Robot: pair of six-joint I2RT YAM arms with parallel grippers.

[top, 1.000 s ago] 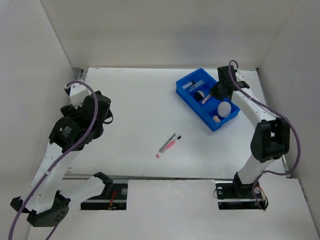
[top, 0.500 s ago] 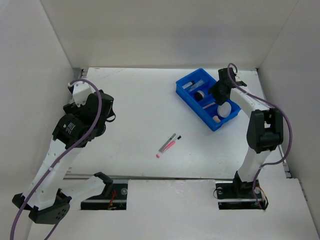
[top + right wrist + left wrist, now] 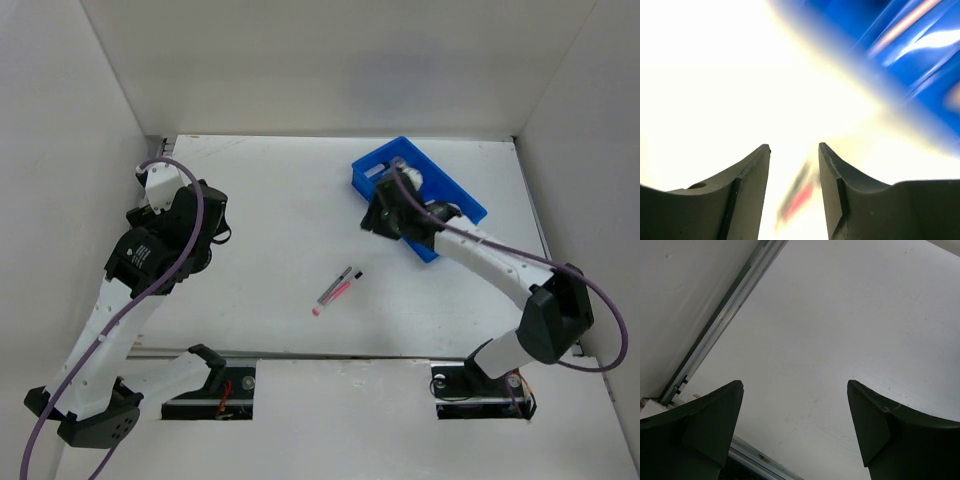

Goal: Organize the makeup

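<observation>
Two slim pencils (image 3: 337, 288), one pink and one dark, lie side by side on the white table near the middle. In the right wrist view they are a blur (image 3: 797, 197) seen between my fingers, further off. My right gripper (image 3: 376, 217) is open and empty, at the left edge of the blue tray (image 3: 466, 203), apart from the pencils. The arm hides most of the tray's contents; a clear tube (image 3: 377, 170) shows at its far corner. My left gripper (image 3: 217, 231) is open and empty at the left side of the table.
The blue tray is a blurred patch at the upper right of the right wrist view (image 3: 920, 45). A metal rail (image 3: 720, 325) runs along the table's left edge next to the wall. White walls enclose the table on three sides.
My right arm has swung from the tray's far right side across the tray to its left edge, nearer the pencils. The left arm has barely moved. The pencils lie as before.
</observation>
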